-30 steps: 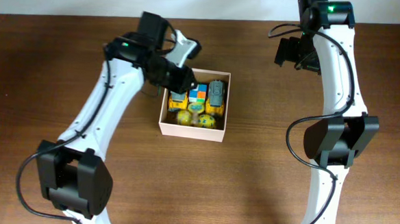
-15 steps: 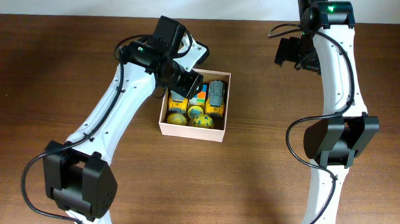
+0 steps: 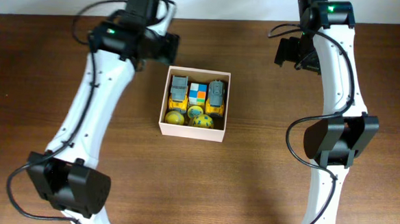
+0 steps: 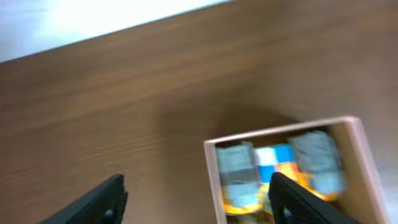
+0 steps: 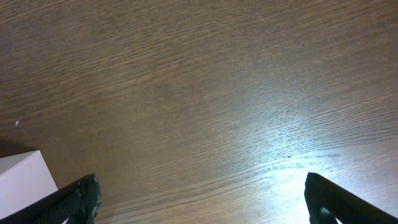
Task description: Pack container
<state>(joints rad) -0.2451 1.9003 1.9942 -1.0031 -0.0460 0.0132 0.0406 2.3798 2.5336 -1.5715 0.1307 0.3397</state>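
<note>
The container [image 3: 192, 133], a square white box with a tan inside, sits mid-table. It holds two grey and yellow toy trucks [image 3: 178, 91] [image 3: 216, 95], a coloured cube [image 3: 198, 93] and yellow balls [image 3: 201, 120]. My left gripper [image 3: 163, 50] hovers just beyond the box's back left corner. In the blurred left wrist view the left gripper [image 4: 199, 205] is open and empty, and the container's left wall [image 4: 213, 177] lies below the gap. My right gripper [image 5: 208, 205] is open wide over bare wood, well right of the box [image 5: 22, 177].
The dark wooden table [image 3: 266, 163] surrounds the box on all sides. A pale wall strip runs along the table's far edge [image 3: 226, 3]. The right arm [image 3: 338, 99] stands upright along the right side.
My left gripper has opened and drawn back up and to the left, off the container. A grey and yellow truck now lies uncovered in the back left corner. The right arm has not moved.
</note>
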